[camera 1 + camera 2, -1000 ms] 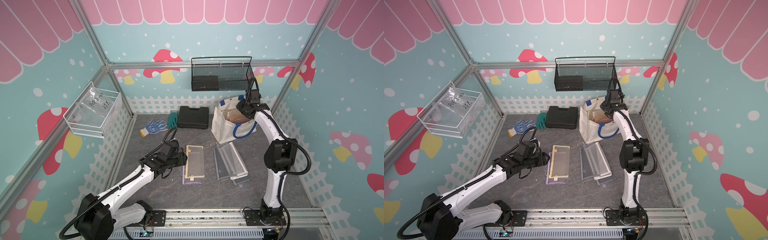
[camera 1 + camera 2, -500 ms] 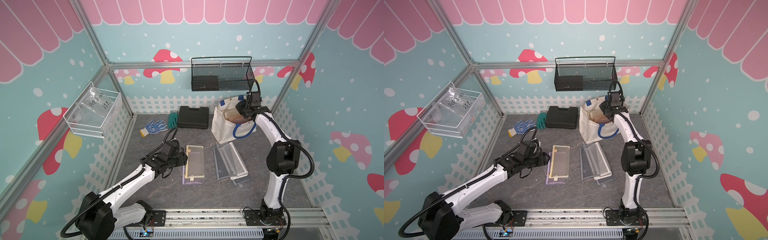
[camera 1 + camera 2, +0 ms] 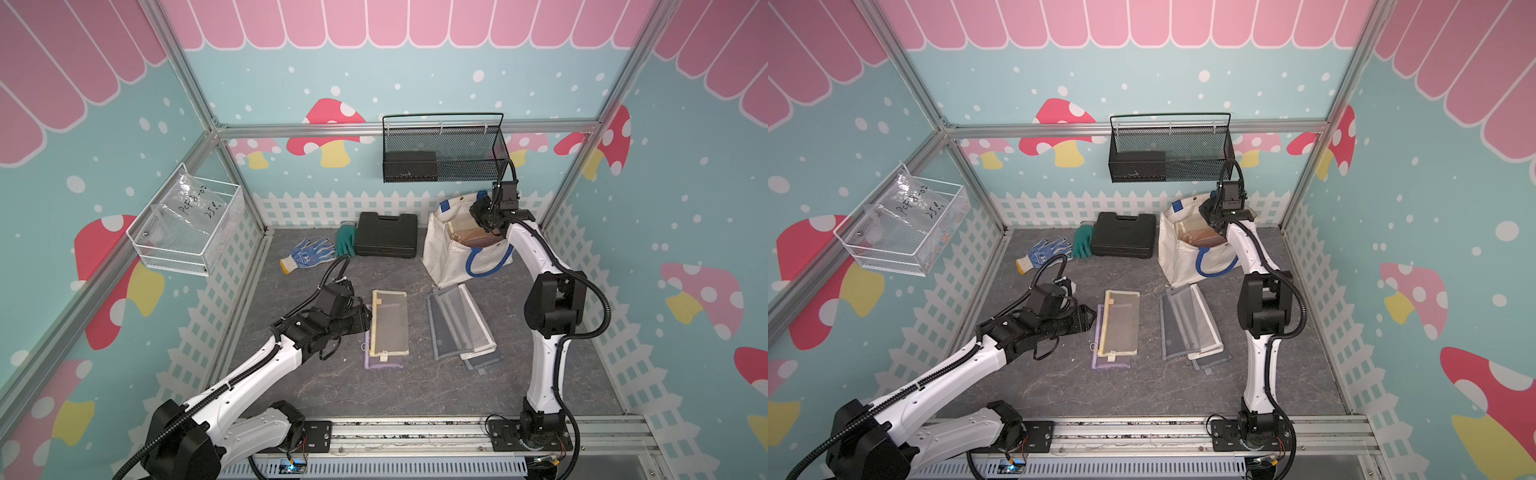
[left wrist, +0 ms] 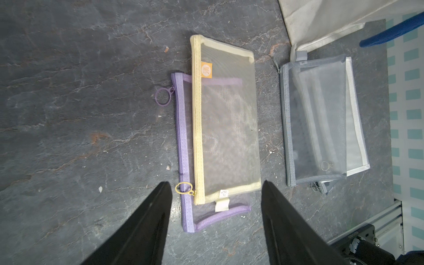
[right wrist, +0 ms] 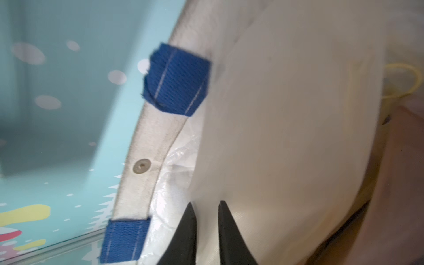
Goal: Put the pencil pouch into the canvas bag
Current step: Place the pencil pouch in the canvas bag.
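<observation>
The cream canvas bag (image 3: 449, 253) (image 3: 1177, 253) with blue handles stands at the back right, mouth up. My right gripper (image 3: 478, 216) (image 5: 205, 202) hangs at its rim over the opening. Its jaws are a narrow gap apart, with a pale, see-through sheet inside the bag showing between them. A brownish pouch (image 3: 476, 239) lies inside the bag. On the floor a yellow mesh pencil pouch (image 3: 390, 328) (image 4: 227, 124) lies on a purple one (image 4: 183, 142). My left gripper (image 3: 368, 316) (image 4: 216, 183) stands open just left of them, holding nothing.
Grey and white mesh pouches (image 3: 457, 324) (image 4: 316, 119) overlap right of the yellow one. A black hard case (image 3: 386, 235), a green glove (image 3: 345, 243) and a blue-dotted glove (image 3: 307, 253) lie at the back. A black mesh basket (image 3: 444, 153) and a white wire basket (image 3: 187, 228) hang on the walls.
My right gripper has shifted a little leftward over the bag's mouth and its jaws have parted slightly. The left arm and the pouches on the floor have not moved.
</observation>
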Motion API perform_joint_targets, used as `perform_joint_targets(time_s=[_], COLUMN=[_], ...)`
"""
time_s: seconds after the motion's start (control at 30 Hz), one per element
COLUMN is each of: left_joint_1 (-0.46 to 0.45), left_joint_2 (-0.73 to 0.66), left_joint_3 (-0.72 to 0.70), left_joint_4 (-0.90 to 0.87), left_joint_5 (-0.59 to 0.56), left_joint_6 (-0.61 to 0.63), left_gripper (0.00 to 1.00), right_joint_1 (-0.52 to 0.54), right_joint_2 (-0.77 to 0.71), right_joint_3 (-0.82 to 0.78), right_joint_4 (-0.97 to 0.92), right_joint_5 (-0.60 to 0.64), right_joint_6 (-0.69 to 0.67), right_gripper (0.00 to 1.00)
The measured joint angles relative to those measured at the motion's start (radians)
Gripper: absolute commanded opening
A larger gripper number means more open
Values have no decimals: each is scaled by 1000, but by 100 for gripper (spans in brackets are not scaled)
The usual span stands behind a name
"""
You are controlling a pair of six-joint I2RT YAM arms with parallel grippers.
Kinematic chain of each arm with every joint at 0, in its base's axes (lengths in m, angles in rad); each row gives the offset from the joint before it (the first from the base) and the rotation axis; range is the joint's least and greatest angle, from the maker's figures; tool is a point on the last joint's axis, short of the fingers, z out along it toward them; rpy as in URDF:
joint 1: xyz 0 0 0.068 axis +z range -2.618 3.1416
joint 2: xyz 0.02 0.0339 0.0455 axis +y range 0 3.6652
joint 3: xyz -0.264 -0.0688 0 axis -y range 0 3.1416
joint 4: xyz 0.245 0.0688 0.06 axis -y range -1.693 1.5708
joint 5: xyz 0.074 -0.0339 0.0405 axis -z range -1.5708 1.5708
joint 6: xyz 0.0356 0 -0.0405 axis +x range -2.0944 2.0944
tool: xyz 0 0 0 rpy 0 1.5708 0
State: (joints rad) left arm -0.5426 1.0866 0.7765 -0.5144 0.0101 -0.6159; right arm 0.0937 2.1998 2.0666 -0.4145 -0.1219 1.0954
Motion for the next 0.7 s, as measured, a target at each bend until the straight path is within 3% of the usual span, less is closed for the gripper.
perform_joint_targets(time_s=[0.17,0.4,0.7], left_joint_1=[0,0,4], left_joint_2=[-3,-1,13], left_joint_3=[0,0,0], left_joint_4=[-12,-14,-13], left_joint_5=[-5,-8,-7], left_joint_6=[0,0,-1], left_gripper=[64,64,64], right_joint_1=[-1,-2,-5], right_joint_2=[-10,-31,-165], right_joint_3=[-45,-43,-14], right_joint_4=[2,-9,-72], right_joint_5=[-1,-8,-3], right_joint_6=[-43,-120,-259], right_gripper=[28,55,70])
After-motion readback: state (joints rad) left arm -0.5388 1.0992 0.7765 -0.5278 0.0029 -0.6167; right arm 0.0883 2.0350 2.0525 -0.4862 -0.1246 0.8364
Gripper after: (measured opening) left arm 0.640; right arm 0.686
